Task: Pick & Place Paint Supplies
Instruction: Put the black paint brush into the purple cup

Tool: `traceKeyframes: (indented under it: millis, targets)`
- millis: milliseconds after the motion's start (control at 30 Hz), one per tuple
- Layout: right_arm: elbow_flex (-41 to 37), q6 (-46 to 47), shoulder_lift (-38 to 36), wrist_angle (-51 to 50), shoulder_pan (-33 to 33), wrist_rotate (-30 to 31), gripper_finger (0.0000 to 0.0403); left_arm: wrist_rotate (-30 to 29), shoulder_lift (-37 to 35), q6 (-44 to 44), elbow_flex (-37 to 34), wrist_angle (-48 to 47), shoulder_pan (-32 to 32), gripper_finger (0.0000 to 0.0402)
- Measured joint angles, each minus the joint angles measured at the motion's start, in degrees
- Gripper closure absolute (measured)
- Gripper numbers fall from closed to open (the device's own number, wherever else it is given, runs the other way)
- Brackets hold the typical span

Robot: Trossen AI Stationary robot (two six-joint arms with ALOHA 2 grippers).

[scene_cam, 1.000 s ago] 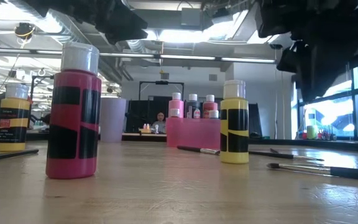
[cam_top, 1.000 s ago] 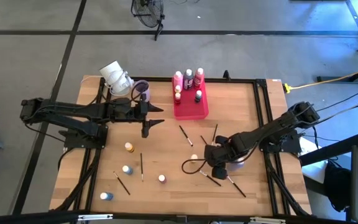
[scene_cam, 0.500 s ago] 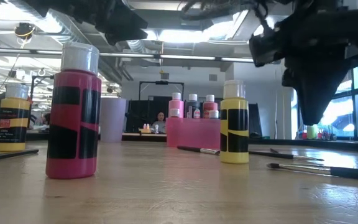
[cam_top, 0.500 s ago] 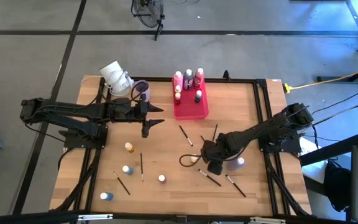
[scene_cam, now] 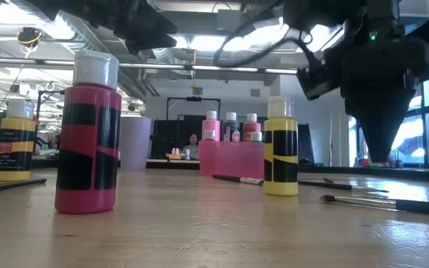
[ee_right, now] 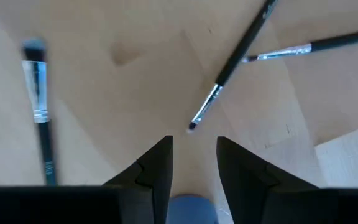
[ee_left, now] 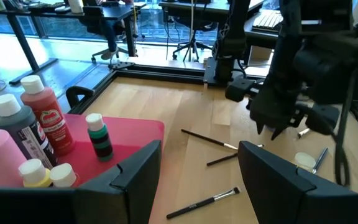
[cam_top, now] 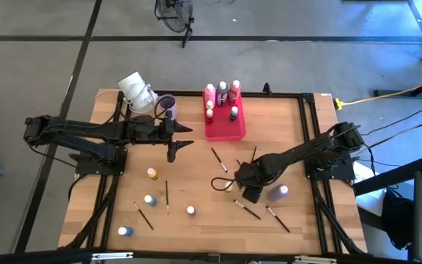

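The right gripper (cam_top: 249,192) hangs low over the middle of the table (cam_top: 196,180), fingers parted with nothing between them – its wrist view shows them just short of a paintbrush (ee_right: 232,65) tip, a bottle's rounded end showing below in the gap. More brushes lie close around it, and a purple bottle (cam_top: 278,192) stands just beside the arm. The left gripper (cam_top: 182,136) waits near the far edge, jaws wide and empty, beside the pink-red tray (cam_top: 226,128) with several bottles in it and the lilac cup (cam_top: 165,104). Loose bottles – orange (cam_top: 152,173), blue (cam_top: 149,199), pink (cam_top: 190,210) – dot the near left corner
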Motion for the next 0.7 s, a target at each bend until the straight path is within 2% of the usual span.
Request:
traceKeyframes:
  millis: [700]
  targets:
    - [0.2, -0.9, 7.1, 3.8, -0.4, -1.7, 0.0275, 0.0, 0.0, 0.0, 0.0, 0.4, 0.0, 0.0192]
